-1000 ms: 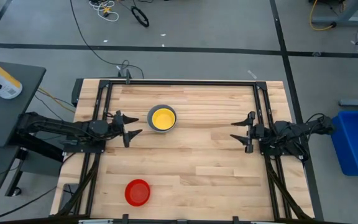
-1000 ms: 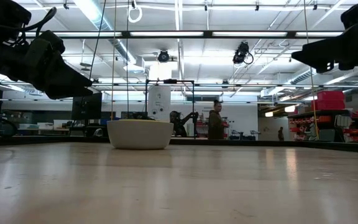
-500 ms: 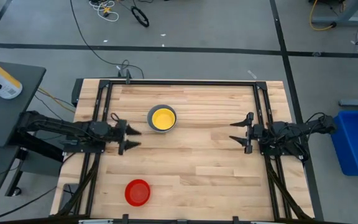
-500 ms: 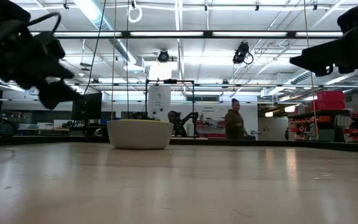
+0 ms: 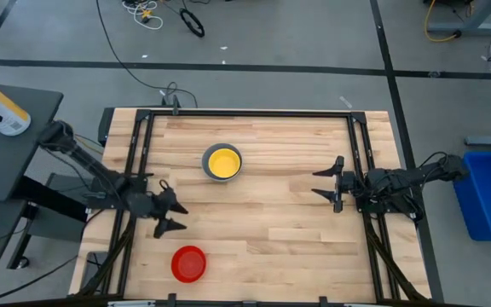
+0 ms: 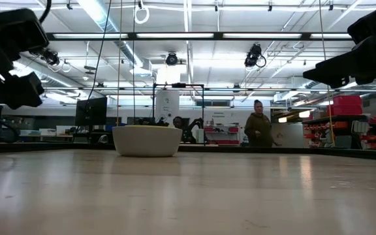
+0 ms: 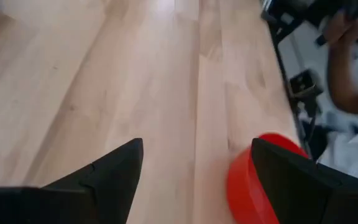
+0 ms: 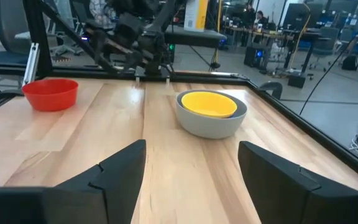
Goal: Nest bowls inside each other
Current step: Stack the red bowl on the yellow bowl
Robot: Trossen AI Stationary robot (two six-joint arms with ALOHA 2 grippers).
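Observation:
A yellow bowl [image 5: 223,161] sits nested in a grey bowl [image 5: 205,159] on the far middle of the wooden table; the right wrist view shows the yellow bowl [image 8: 209,103] inside the grey one [image 8: 211,124]. A red bowl [image 5: 188,263] stands alone on its base near the table's front left, also in the left wrist view [image 7: 253,186]. My left gripper [image 5: 176,217] hovers open just beyond the red bowl, pointing rightward past it, the bowl beside one finger [image 7: 291,177]. My right gripper [image 5: 316,183] is open at the right side, pointing toward the nested bowls [image 8: 191,146].
Black frame rails [image 5: 133,170] run along the table's left and right sides. Bare wood [image 5: 262,230] lies between the red bowl and the nested pair. A person [image 6: 258,130] walks in the room behind the table.
My left gripper has swung away from the nested bowls toward the table's near edge and the red bowl, turning and tipping downward as it went, and has stayed open. The bowls have not moved.

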